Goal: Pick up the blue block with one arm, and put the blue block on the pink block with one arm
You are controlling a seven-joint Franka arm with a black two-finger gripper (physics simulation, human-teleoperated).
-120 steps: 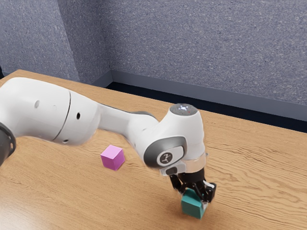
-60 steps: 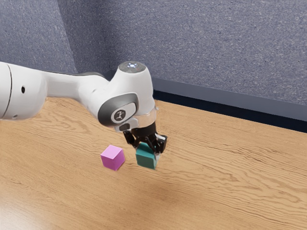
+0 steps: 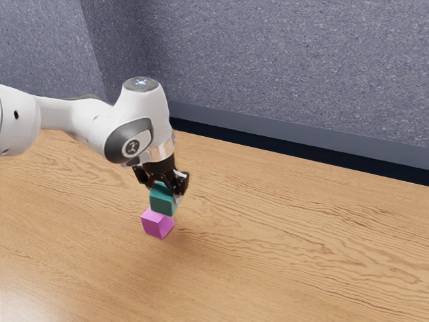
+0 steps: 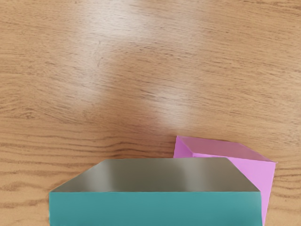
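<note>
Downward claw (image 3: 163,190) carried blue block (image 3: 163,201) over pink block (image 3: 157,225).

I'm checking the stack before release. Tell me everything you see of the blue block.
The blue block is a plain teal-blue cube, smooth, matte and unmarked. The gripper is shut on it, clamping two opposite sides and holding it about level. It is right above the pink block; whether they touch I cannot tell. In the wrist view the pink block juts past one corner, so they are not squarely aligned.
</note>
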